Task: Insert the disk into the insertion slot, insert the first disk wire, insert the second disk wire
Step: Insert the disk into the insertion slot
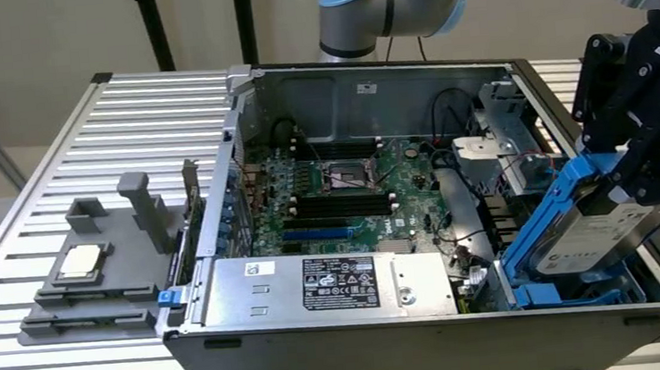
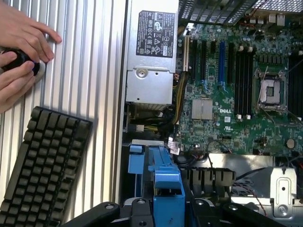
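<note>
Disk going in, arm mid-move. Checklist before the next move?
1. Grip: gripper clamped on disk: ok.
2. Disk seated in slot: not ok, tilted with upper end raised.
3. Disk lined up with slot rails: cannot tell.
4. Slot floor unobstructed: cannot tell, disk covers it.
5. Person's hands outside the case, on the table by the keyboard: ok.
</note>
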You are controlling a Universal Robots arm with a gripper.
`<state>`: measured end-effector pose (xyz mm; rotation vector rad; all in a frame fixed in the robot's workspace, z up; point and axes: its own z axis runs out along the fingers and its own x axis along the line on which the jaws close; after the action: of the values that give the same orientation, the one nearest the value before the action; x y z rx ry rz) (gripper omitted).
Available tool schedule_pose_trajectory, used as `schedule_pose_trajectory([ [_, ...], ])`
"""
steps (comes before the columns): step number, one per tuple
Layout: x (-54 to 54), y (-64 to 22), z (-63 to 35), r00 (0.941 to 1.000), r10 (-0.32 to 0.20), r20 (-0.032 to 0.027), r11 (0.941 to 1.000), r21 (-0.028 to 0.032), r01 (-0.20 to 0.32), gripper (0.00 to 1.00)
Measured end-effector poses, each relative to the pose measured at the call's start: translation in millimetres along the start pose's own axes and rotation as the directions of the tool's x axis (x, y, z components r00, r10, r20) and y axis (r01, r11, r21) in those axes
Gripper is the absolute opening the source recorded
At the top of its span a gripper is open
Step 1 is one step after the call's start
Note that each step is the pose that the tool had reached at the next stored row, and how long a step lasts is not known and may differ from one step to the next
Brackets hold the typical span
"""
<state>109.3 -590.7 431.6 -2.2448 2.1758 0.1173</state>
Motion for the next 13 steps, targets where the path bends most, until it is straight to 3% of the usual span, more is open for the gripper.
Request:
schedule_pose_trajectory([
  [2,0.3,0.0,0.5,1.0,-0.002,0.0005,1.0,-0.0003,0.002,0.34],
  [3,0.4,0.0,0.8,1.0,-0.003,0.0013,1.0,-0.0004,0.003,0.4],
  [13,0.9,-4.6,1.3,0.9999,-0.012,0.0061,0.9999,-0.0008,0.012,0.4],
])
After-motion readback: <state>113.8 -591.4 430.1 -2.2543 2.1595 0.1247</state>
